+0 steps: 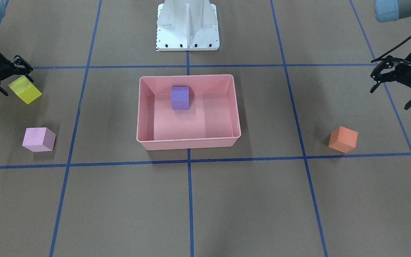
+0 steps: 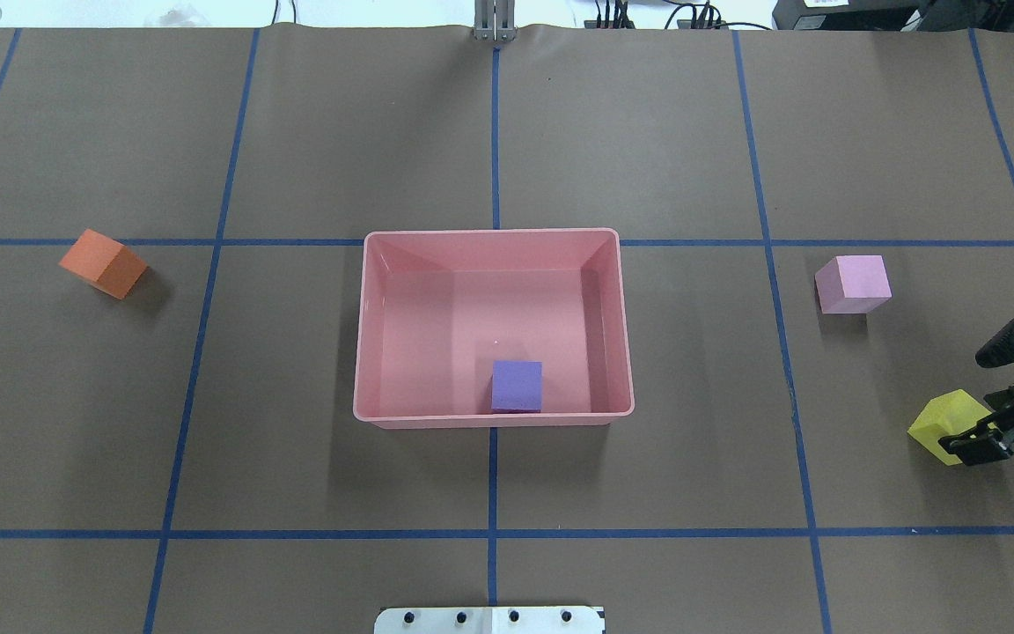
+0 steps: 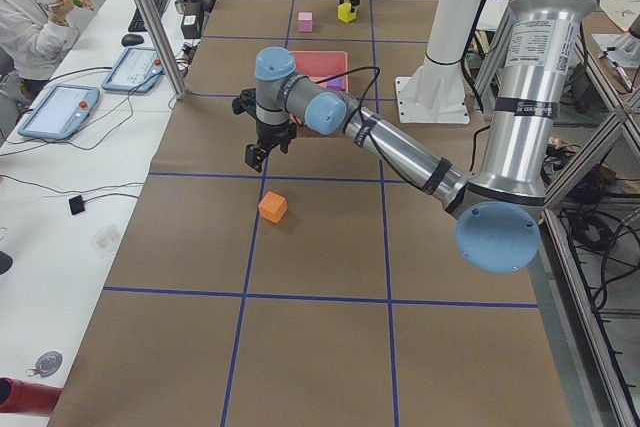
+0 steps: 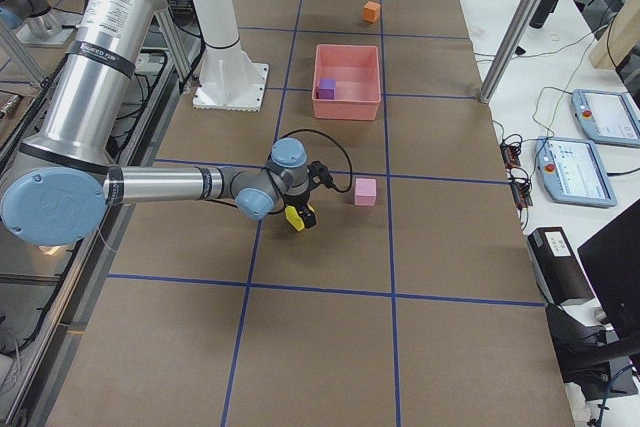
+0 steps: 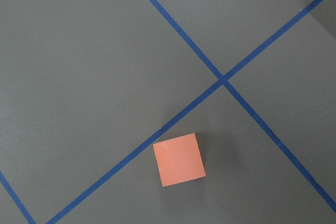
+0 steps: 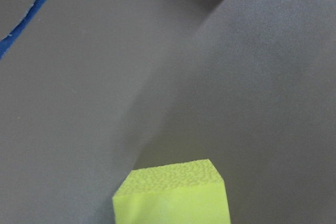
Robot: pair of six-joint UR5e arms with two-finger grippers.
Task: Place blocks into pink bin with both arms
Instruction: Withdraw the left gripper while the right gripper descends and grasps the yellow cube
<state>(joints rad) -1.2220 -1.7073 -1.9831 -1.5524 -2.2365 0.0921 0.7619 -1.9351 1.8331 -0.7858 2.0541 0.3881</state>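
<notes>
Overhead: purple block (image 2: 517, 386) is lodged at the pink bin's (image 2: 611, 335) 6 o'clock wall, yellow block (image 2: 943, 423) is between the open right jaws at 4 o'clock, and light-pink block (image 2: 853, 283) (3 o'clock) and orange block (image 2: 102, 262) (9 o'clock) are left on the counter (image 2: 296, 132), with left jaws spread empty.

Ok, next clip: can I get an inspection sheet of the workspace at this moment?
surface: brown table marked with a blue tape grid.
job's things: purple block inside the pink bin, at its robot-side wall; orange block and light pink block on the table; yellow block tilted, under the right hand.
clutter: nothing seen.
hands: right hand open around the yellow block; left hand open, empty.
cables: black cable running to the left hand.
surroundings: white pedestal; seated person and tablets beside the table.
</notes>
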